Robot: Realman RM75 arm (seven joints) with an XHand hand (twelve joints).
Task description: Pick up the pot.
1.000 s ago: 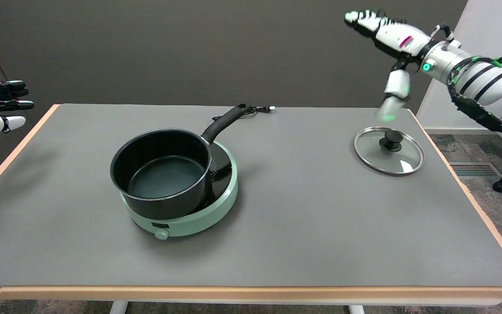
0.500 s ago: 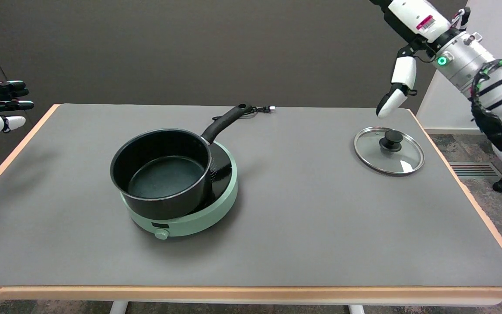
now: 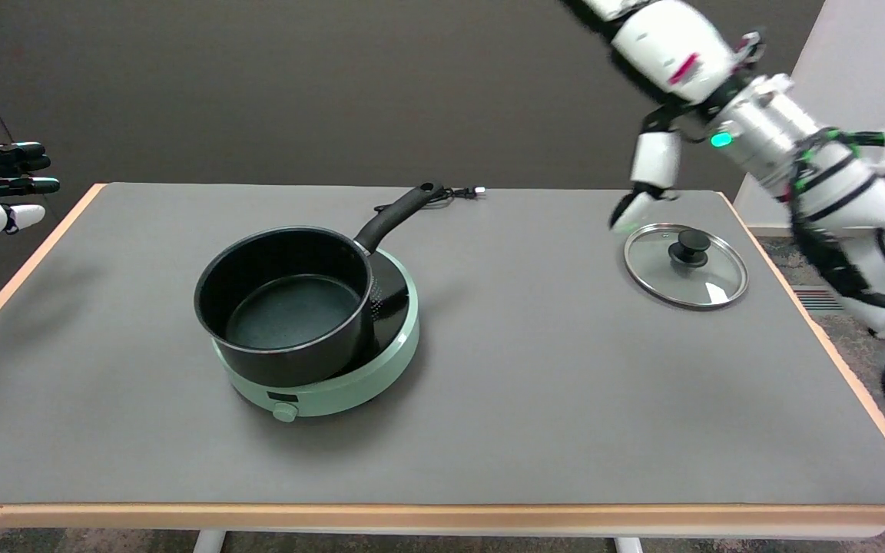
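The black saucepan (image 3: pixel 287 303) sits on a pale green hotplate (image 3: pixel 335 369) left of the middle of the grey counter (image 3: pixel 535 399), shifted toward the burner's 8 o'clock edge so that part of the dark cooking surface shows at its 3 o'clock side. The pan is empty, and its black handle (image 3: pixel 396 215) slants up toward 1 o'clock, ending near a black power cord (image 3: pixel 454 192) that lies along the counter's far edge. A round knob (image 3: pixel 286 412) sits on the hotplate's front rim at 6 o'clock. Well apart from the pan, at its 3 o'clock, a glass lid (image 3: pixel 686 265) with a black knob lies flat near the right edge of the counter. The right hand (image 3: pixel 661 46) hangs in the air at the picture's 1 o'clock, above and behind the lid, holding nothing; its thumb (image 3: pixel 648 173) points down toward the lid's far left rim without touching it, while the other fingers run out of the top of the picture, so their spread cannot be told.
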